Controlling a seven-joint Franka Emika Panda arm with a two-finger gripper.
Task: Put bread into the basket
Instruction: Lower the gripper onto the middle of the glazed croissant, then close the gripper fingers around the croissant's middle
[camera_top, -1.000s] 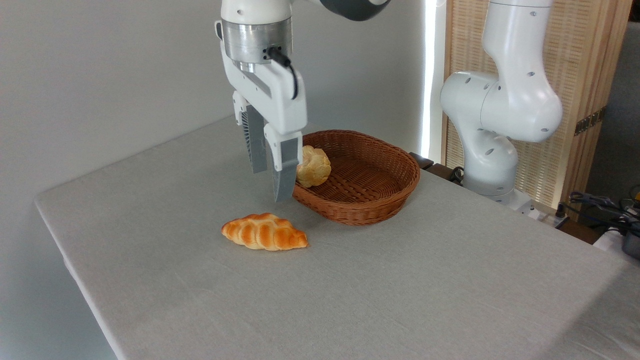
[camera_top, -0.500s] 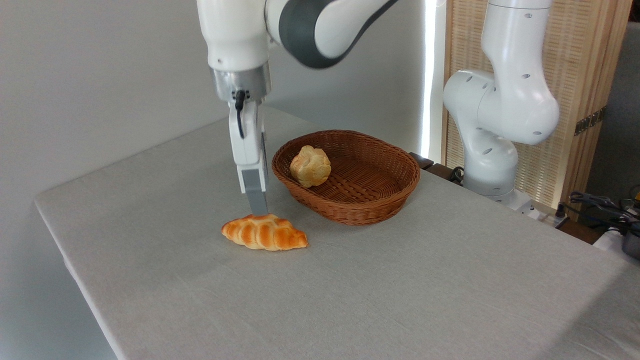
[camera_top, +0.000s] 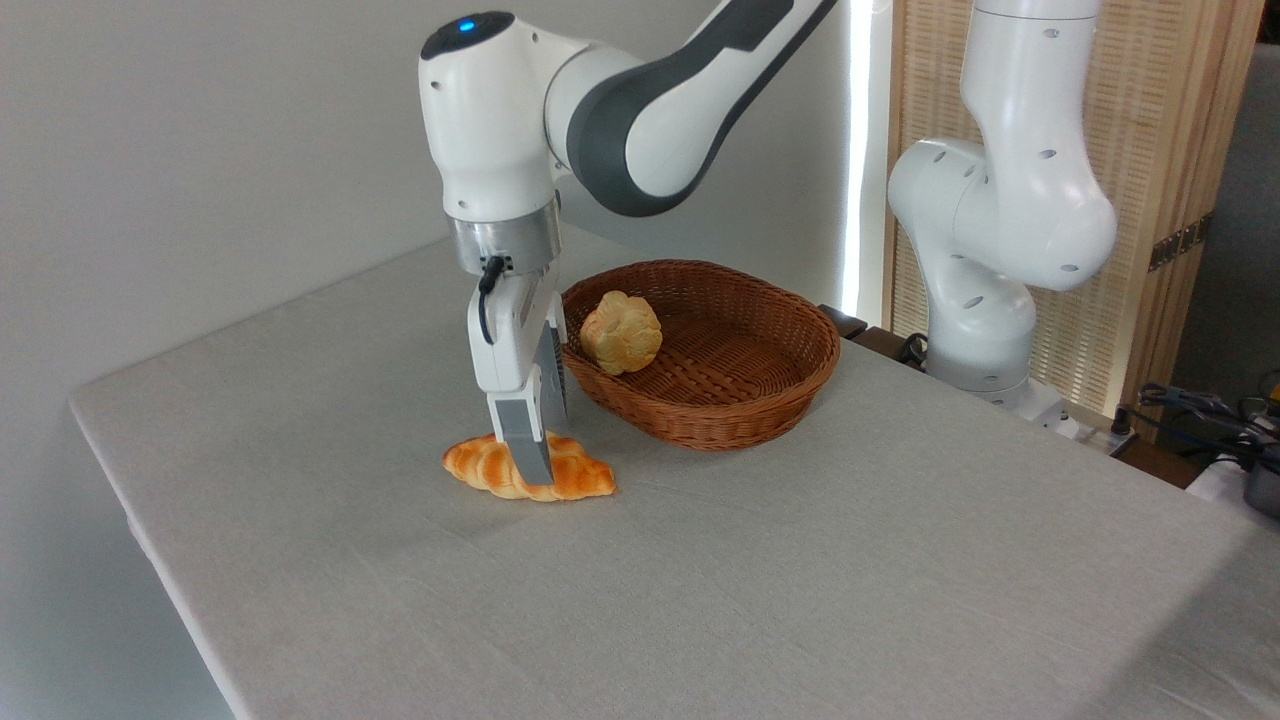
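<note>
On the grey cloth of the desk (camera_top: 700, 580), toward its left front part, lies the bread (camera_top: 575, 472), a glossy golden-orange braided loaf with ridged segments and pointed ends, stretched left to right. My hand (camera_top: 535, 462) points straight down over its middle, and my near finger (camera_top: 524, 440) stands in front of the loaf, its grey tip crossing the crust down to about the loaf's lower edge. My far finger (camera_top: 553, 368) shows only as a ribbed grey strip behind the near one, going down on the loaf's back side, where its tip is hidden. So I straddle the bread with one finger on each side, but from this angle I cannot tell whether my fingers are pressing on it or are spread with a gap; the loaf sits flat on the cloth. A black cable (camera_top: 484, 300) loops from the silver ring at my wrist down the white body of my hand. Just beside me to the right, and a little farther back, sits the basket (camera_top: 740, 400), an oval reddish-brown wicker one, apart from the bread with a strip of cloth between them. Inside it, against the left wall, rests a paler, knobbly round bun (camera_top: 621, 333). Behind the basket at the right edge of the desk stands my white base column (camera_top: 1000, 220), before a slatted wooden screen (camera_top: 1170, 150).
</note>
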